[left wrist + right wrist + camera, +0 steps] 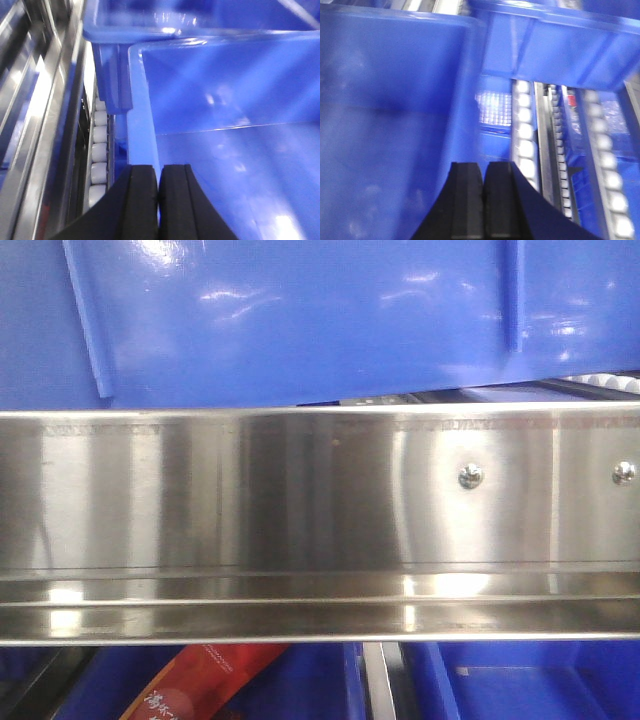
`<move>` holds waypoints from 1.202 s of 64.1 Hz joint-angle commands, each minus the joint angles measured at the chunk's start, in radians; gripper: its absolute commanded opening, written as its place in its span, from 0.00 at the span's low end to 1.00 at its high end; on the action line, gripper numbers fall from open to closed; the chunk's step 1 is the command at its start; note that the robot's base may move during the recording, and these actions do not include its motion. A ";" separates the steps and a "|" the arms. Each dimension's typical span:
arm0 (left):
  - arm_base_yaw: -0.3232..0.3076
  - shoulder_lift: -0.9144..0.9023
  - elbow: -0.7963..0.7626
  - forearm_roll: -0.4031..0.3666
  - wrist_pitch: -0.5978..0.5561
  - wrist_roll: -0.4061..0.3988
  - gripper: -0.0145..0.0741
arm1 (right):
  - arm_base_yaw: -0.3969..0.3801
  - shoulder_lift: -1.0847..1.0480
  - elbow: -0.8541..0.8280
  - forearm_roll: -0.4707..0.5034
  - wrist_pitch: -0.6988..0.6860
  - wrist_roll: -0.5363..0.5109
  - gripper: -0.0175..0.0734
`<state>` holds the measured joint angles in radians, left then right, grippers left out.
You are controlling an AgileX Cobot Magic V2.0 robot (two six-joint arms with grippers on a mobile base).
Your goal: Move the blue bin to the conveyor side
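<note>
The blue bin [300, 320] fills the top of the front view, its glossy wall with slanted ribs above the steel rack. In the left wrist view my left gripper [159, 172] is shut on the bin's left wall [142, 110], pads either side of the rim, with the empty inside [235, 165] to the right. In the right wrist view my right gripper [484, 170] is shut on the bin's right wall [465, 100], with the inside [385, 140] to the left. The conveyor is out of view.
A stainless-steel rack rail [320, 510] crosses the front view, with blue bins and a red packet [200, 680] below it. White rollers [98, 150] run left of the bin, and more rollers [525, 130] right of it. Another blue bin [115, 30] stands just behind; it also shows in the right wrist view [560, 50].
</note>
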<state>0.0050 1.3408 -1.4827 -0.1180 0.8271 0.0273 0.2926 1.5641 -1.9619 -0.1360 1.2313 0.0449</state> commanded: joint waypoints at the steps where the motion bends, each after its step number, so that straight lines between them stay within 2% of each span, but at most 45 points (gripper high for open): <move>1: 0.002 0.018 -0.024 -0.008 -0.007 -0.008 0.17 | 0.001 0.034 -0.034 -0.028 -0.010 0.011 0.11; 8: 0.002 0.029 -0.029 -0.008 -0.007 -0.008 0.17 | 0.001 0.066 -0.053 -0.028 -0.010 0.011 0.11; 12: 0.002 0.029 -0.029 -0.008 -0.003 -0.008 0.17 | 0.001 0.075 -0.060 -0.028 -0.010 0.013 0.15; 15: 0.002 0.029 -0.029 -0.008 -0.003 -0.008 0.17 | 0.001 0.080 -0.060 -0.028 -0.010 0.013 0.23; 23: 0.002 0.029 -0.029 -0.008 -0.003 -0.008 0.17 | -0.001 0.088 -0.060 -0.028 -0.010 0.013 0.51; 28: 0.002 0.029 -0.029 -0.008 -0.002 -0.008 0.17 | -0.002 0.090 -0.060 -0.028 -0.010 0.017 0.60; 40: 0.002 0.031 -0.029 -0.008 0.008 -0.008 0.17 | -0.020 0.104 -0.060 -0.023 -0.010 0.028 0.58; 50: 0.002 0.031 -0.029 -0.008 0.024 -0.008 0.17 | -0.044 0.125 -0.060 0.079 -0.010 0.026 0.54; 66: 0.002 0.031 -0.029 -0.008 0.026 -0.008 0.17 | -0.041 0.127 -0.056 0.081 -0.010 0.007 0.54; 77: 0.002 0.031 -0.029 -0.008 0.028 -0.008 0.17 | -0.039 0.114 0.023 0.081 -0.010 -0.004 0.54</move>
<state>0.0050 1.3735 -1.5030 -0.1180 0.8618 0.0273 0.2532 1.6941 -1.9766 -0.0514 1.2336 0.0552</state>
